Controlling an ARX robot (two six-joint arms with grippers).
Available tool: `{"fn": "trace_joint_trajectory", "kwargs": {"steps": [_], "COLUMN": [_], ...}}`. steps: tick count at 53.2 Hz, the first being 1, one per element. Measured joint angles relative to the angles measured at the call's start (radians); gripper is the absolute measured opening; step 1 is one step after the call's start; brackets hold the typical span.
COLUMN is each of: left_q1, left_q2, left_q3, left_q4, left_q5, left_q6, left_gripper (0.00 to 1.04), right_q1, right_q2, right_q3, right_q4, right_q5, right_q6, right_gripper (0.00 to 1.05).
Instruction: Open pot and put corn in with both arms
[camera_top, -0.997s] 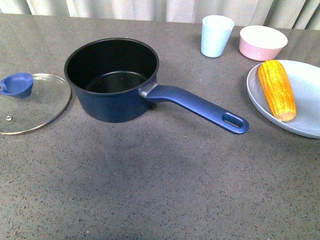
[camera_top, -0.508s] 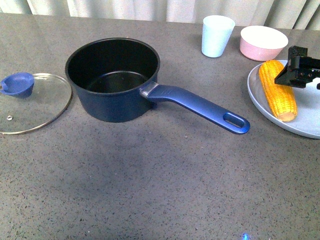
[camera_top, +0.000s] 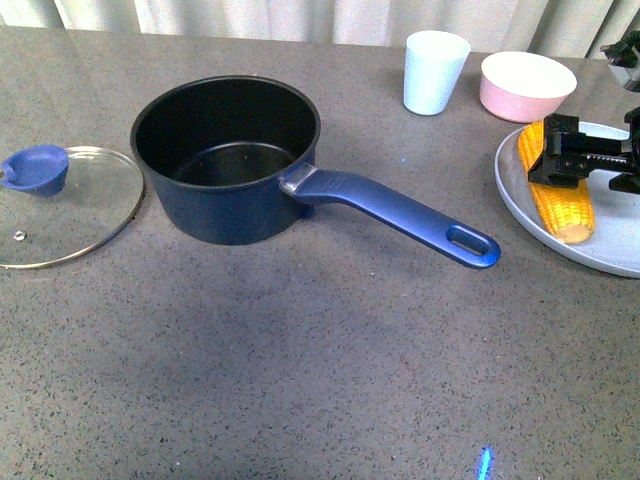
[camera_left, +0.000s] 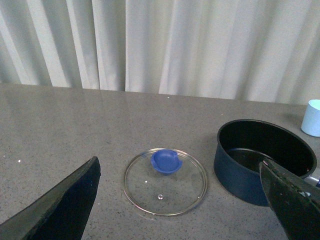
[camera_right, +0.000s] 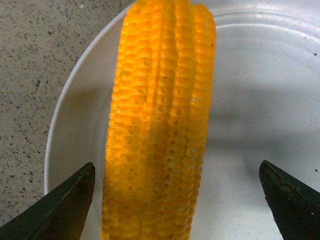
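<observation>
Nearest us on the table (camera_top: 300, 380), the pot (camera_top: 225, 160) is standing open, its handle (camera_top: 400, 215) angling toward our right, while the lid (camera_top: 62, 205) is lying flat just beside it on our left. Our left gripper (camera_left: 178, 167) is hanging high above that side, looking down on lid and pot, its jaws wide apart and gripping nothing. Slightly farther back on the right, the corn (camera_top: 560, 200) is lying on the plate (camera_top: 610, 255), well apart from the pot, its long axis running away from us. Our right gripper (camera_top: 575, 158) is hovering over the corn's middle, jaws spread and empty, one finger on each flank, so the closing line is crossing the long axis squarely, though the corn is sitting nearer one finger than the other. We are judging the right arm the nearer one, and the coming move a drop and a squeeze. Farthest back, the cup (camera_top: 435, 70) and the bowl (camera_top: 527, 85) are standing out of the way.
</observation>
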Motion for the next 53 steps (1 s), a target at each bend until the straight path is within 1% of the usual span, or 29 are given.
{"fn": "trace_joint_trajectory", "kwargs": {"steps": [2,6,7,9,13,19,23,30,35,44,48,53], "left_q1": [0.0,0.0,0.0,0.0,0.0,0.0,0.0,0.0,0.0,0.0,0.0,0.0], "left_q2": [0.0,0.0,0.0,0.0,0.0,0.0,0.0,0.0,0.0,0.0,0.0,0.0], "left_q3": [0.0,0.0,0.0,0.0,0.0,0.0,0.0,0.0,0.0,0.0,0.0,0.0], "left_q4": [0.0,0.0,0.0,0.0,0.0,0.0,0.0,0.0,0.0,0.0,0.0,0.0], "left_q5": [0.0,0.0,0.0,0.0,0.0,0.0,0.0,0.0,0.0,0.0,0.0,0.0], "left_q6": [0.0,0.0,0.0,0.0,0.0,0.0,0.0,0.0,0.0,0.0,0.0,0.0], "left_gripper": [0.96,0.96,0.96,0.96,0.96,0.96,0.96,0.96,0.96,0.96,0.96,0.96], "right_q1": [0.0,0.001,0.002,0.003,0.004,0.003,-0.002,-0.016,-0.029,-0.029,0.006,0.094], "right_q2": [0.005,0.018,0.019,0.023,0.024,0.024,0.024,0.0,-0.052,-0.194,-0.263,-0.293], "right_q3": [0.001,0.001,0.001,0.001,0.002,0.001,-0.002,-0.027,-0.063,-0.101,-0.093,-0.055], "right_q4": [0.0,0.0,0.0,0.0,0.001,0.002,0.002,0.002,0.001,-0.001,-0.011,-0.03], "right_q5": [0.001,0.004,0.004,0.003,0.002,-0.005,-0.016,-0.043,-0.085,-0.161,-0.186,-0.209], "right_q6": [0.0,-0.001,-0.001,0.0,0.003,0.013,0.025,0.039,0.051,0.084,0.089,0.086], "right_gripper": [0.93,0.78,0.76,0.67,0.55,0.41,0.35,0.28,0.24,0.21,0.2,0.19]}}
